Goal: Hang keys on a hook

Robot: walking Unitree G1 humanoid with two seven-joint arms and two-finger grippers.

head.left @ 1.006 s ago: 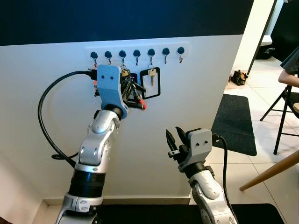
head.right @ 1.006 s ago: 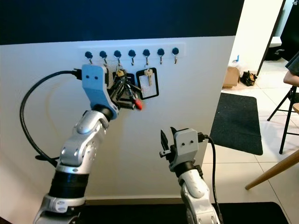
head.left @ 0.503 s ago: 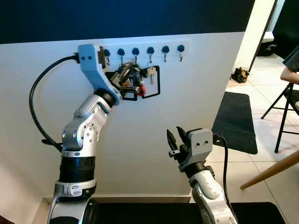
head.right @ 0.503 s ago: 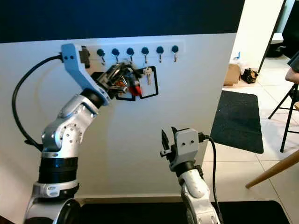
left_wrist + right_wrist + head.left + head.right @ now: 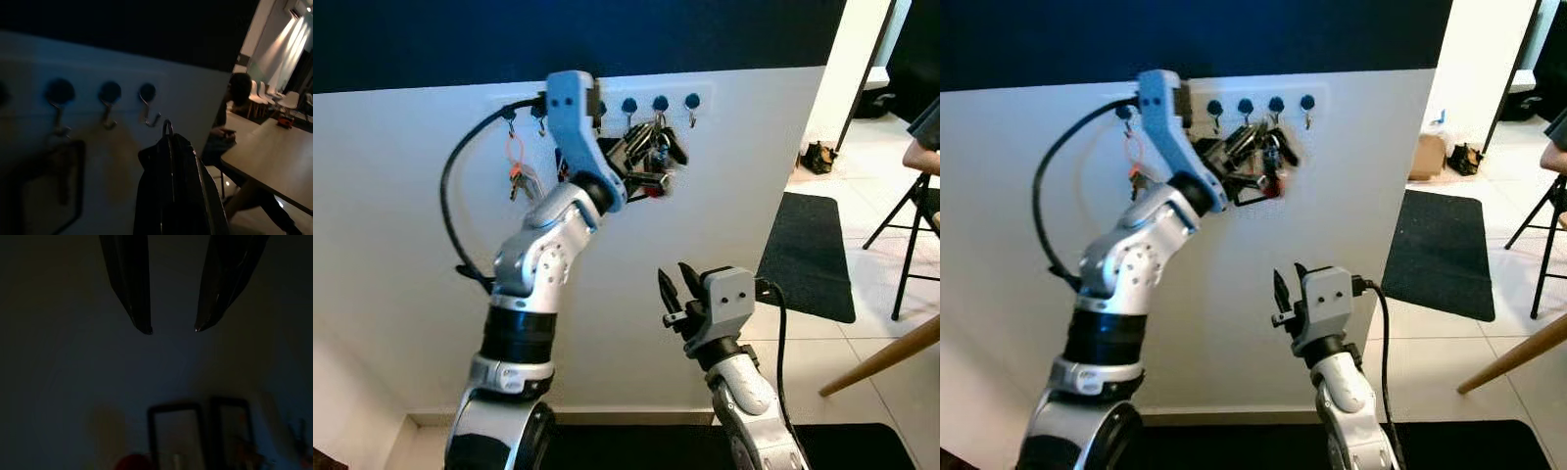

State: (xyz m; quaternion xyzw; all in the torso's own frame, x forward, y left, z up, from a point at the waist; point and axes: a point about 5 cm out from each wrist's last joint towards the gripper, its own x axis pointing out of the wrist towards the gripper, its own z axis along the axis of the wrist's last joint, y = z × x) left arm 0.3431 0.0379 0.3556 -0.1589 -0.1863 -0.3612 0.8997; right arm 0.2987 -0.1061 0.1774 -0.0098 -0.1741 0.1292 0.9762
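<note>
Your left gripper [image 5: 651,157] is clamped on the keys [image 5: 646,181], just below the rightmost hooks [image 5: 691,108]. Lift the ring [image 5: 167,128] squarely over one hook before releasing. Your right gripper [image 5: 674,294] hangs low, fingers spread, holding nothing.

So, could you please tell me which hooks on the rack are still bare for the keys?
The two hooks at the rack's right end look bare, next to the wall's corner. The middle is crowded: the left gripper holds the keys over the black frames there. At the left, an orange-looped key set already hangs.
</note>
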